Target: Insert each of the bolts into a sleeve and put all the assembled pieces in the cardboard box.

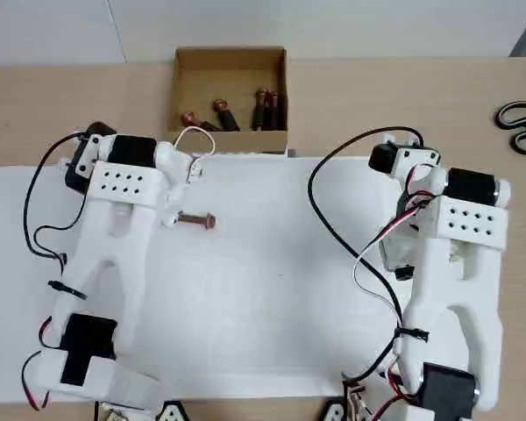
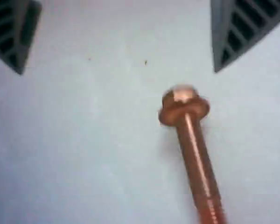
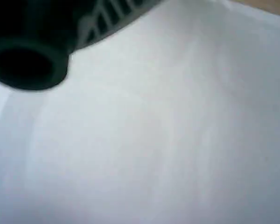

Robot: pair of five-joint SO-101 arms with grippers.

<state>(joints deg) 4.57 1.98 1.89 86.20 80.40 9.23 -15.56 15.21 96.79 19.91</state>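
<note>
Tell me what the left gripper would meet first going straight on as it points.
Likely the bolt lying on the white sheet: its head sits between the left gripper's open fingers, nearer one of them. Depth is unclear, so the fingers could touch the sheet beside it first.

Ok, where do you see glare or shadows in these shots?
Left wrist view: glare streak along the copper bolt, faint shadow beside it. Right wrist view: soft shadow on the sheet near the black sleeve. High view: even light, no hard shadows on the white sheet.
</note>
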